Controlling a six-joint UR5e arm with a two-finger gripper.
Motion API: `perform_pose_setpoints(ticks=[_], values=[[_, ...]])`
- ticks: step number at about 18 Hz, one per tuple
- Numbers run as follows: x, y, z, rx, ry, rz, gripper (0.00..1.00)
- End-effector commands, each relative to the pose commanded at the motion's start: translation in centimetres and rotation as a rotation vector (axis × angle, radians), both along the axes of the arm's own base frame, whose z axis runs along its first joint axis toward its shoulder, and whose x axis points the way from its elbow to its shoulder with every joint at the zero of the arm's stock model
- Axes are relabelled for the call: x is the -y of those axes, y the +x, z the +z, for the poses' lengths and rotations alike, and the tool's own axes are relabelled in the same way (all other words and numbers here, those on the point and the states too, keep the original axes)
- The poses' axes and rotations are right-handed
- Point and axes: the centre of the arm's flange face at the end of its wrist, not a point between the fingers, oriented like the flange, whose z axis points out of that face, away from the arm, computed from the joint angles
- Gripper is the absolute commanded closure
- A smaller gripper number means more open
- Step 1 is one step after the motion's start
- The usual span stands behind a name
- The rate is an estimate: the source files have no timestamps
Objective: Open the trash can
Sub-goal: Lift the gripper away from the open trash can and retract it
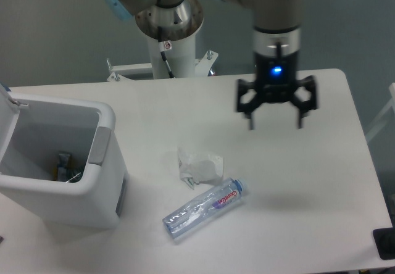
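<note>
Camera, trash can (92,190) lid up, fingers (251,121) spread

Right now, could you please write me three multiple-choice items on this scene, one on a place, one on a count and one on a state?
1. Where does the plastic bottle lie?
A. inside the trash can
B. on the table, just in front of the crumpled wrapper
C. between the gripper's fingers

2. How many bottles are on the table?
A. one
B. two
C. three

3. How is the trash can?
A. lid shut
B. tipped over
C. open

Answers:
1 B, it lies beside the crumpled wrapper.
2 A, only one shows.
3 C, the inside is visible; the open gripper hangs empty, far to the side.
</note>
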Motion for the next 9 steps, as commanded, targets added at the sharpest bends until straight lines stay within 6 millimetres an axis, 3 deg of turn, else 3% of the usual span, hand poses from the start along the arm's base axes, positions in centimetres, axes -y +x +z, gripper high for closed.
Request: perform_pose_setpoints(ticks=[2, 5, 7, 9], values=[[1.7, -3.4, -1.6, 0.002, -0.028, -0.024, 0.00], [3.7, -6.1, -3.7, 0.003, -0.078, -0.110, 0.00], [4.9, -6.7, -4.1, -0.006, -0.106, -0.160, 0.00], [4.8, -6.5, -4.4, -0.003, -0.114, -0.187, 0.00]])
